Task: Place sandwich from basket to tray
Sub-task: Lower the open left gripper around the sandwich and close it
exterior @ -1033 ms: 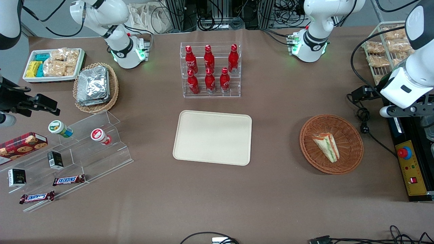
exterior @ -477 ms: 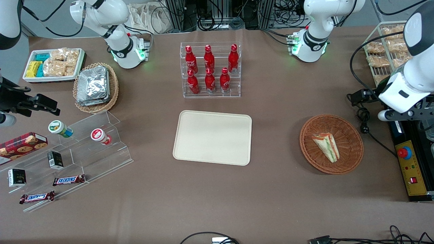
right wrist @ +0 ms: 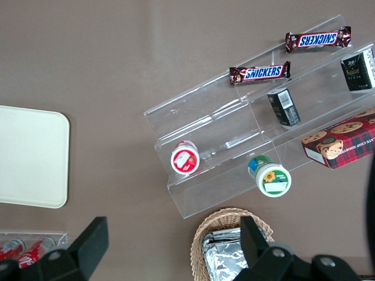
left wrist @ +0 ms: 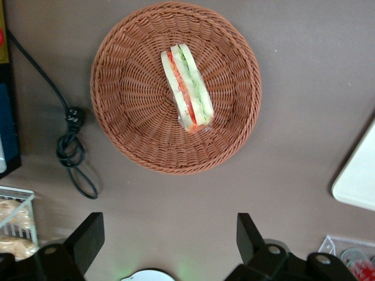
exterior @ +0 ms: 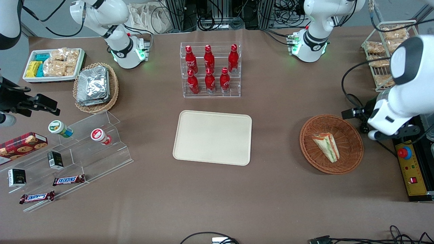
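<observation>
Toward working arm's end of table, gripper [left wrist: 167, 246] hovers above bare tabletop just beside basket [exterior: 352, 154], fingers [left wrist: 88, 237] spread wide, holding nothing. Sandwich [exterior: 326, 146] lies in basket, filling edge up, untouched. Tray [exterior: 213, 137] sits mid-table, well apart from basket, nearer front camera than bottle rack [exterior: 210, 70].

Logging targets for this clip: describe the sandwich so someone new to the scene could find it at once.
Start at the cream tray mid-table, then look toward the working arm's end to the round orange-brown basket. The sandwich lies in it, alone: a white-bread wedge with green and orange filling along its cut edge. The open gripper hovers beside the basket.
</observation>
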Controlling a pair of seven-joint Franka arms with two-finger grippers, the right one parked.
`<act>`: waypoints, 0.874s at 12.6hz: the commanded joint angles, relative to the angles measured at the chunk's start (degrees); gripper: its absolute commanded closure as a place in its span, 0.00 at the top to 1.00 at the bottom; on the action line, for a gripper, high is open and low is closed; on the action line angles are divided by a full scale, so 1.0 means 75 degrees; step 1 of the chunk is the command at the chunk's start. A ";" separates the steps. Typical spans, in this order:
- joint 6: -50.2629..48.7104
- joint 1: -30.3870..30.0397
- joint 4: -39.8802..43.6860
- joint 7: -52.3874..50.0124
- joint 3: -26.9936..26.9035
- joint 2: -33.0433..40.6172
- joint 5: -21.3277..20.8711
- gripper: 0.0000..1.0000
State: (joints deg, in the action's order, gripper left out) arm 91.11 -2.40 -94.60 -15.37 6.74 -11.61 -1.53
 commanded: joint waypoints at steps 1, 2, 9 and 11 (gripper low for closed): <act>0.0413 0.0026 0.0027 -0.0783 -0.0043 -0.0571 0.0134 1.00; 0.0635 0.0015 0.0016 -0.0914 -0.0043 -0.0817 0.0122 1.00; 0.2381 -0.0370 -0.0089 -0.1009 -0.0043 -0.2423 0.0157 1.00; 0.2547 -0.0431 -0.0148 -0.0997 -0.0043 -0.2681 0.0157 1.00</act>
State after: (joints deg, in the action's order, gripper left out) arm 108.87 -4.74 -95.26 -22.61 6.21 -30.76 -1.18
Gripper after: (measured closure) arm 0.000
